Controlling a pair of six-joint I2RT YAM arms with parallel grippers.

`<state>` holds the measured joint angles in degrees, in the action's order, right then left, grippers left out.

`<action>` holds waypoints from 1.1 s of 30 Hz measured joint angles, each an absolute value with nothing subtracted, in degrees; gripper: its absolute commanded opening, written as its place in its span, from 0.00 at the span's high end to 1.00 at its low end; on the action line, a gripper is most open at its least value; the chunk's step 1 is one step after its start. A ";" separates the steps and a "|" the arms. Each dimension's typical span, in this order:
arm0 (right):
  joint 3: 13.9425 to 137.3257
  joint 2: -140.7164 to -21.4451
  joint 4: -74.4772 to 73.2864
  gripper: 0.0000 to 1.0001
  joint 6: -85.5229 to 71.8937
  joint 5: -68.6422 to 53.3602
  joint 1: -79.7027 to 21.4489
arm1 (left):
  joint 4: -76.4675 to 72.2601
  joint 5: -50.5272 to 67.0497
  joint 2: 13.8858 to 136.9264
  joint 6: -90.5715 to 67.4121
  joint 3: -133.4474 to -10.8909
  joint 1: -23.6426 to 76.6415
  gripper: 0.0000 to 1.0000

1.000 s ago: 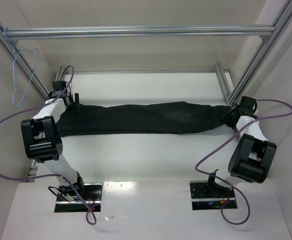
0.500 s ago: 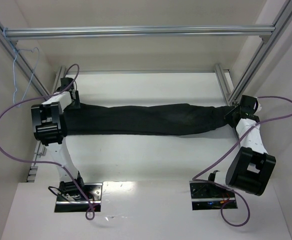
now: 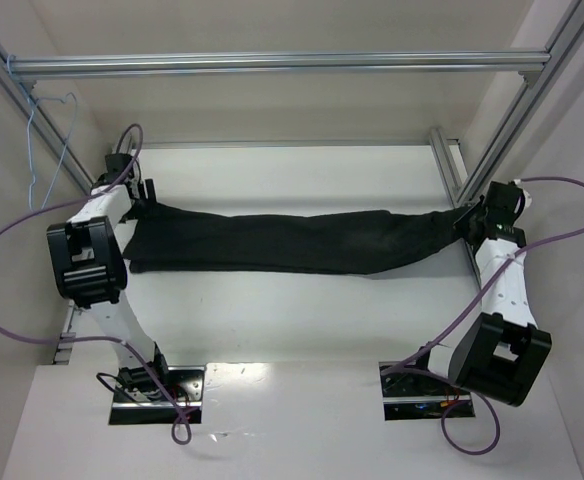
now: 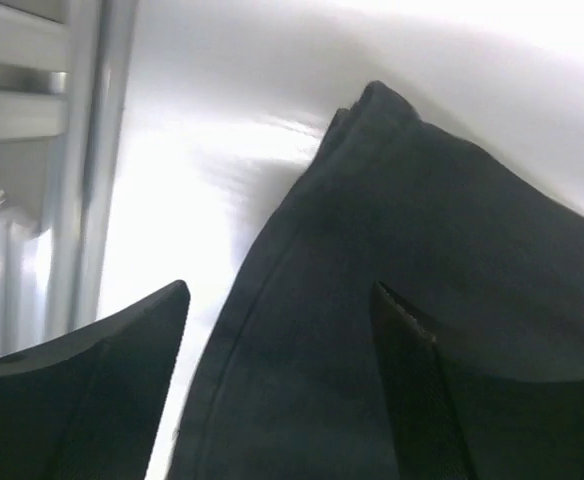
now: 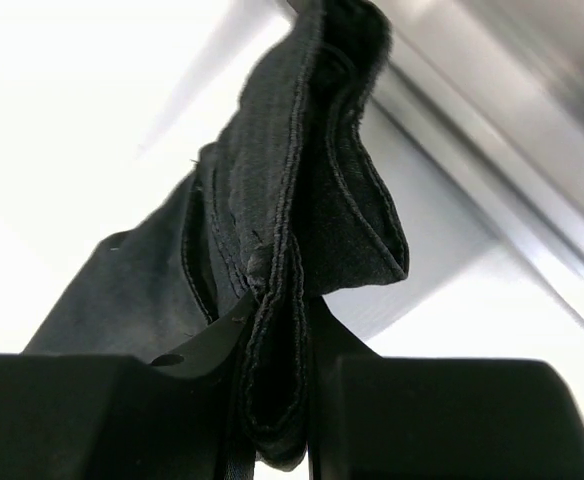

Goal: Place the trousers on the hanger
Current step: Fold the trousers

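Across the table (image 3: 302, 300), trousers (image 3: 292, 240) stretch left-right, wider end left.

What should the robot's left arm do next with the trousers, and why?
Probably close the left fingers on the edge of the trousers: they stand open over it, while the right fingers pinch the other end.

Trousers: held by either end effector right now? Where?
Right end effector pinches the trousers by a stitched end edge. Left end effector open over the other end, holding nothing.
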<state>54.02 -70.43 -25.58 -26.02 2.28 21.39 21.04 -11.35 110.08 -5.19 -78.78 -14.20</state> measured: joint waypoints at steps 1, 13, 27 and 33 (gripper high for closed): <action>54.81 -70.08 -25.71 1.00 -25.45 2.59 21.02 | 21.78 -10.17 107.92 -4.64 -78.32 -14.20 0.16; 75.44 -68.79 -26.79 1.00 -17.82 7.53 14.09 | 24.82 -1.02 96.33 0.05 -72.58 -14.20 0.14; 88.23 -74.98 -24.69 1.00 -12.32 22.79 -25.98 | 25.30 6.81 105.19 -1.26 -69.23 -2.48 0.13; 89.30 -88.20 -23.16 1.00 -14.48 27.14 -40.86 | 25.21 7.16 106.74 -2.11 -69.91 -1.80 0.29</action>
<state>89.30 -88.20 -23.16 -14.48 27.14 -40.86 25.21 7.16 106.74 -2.11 -69.91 -1.80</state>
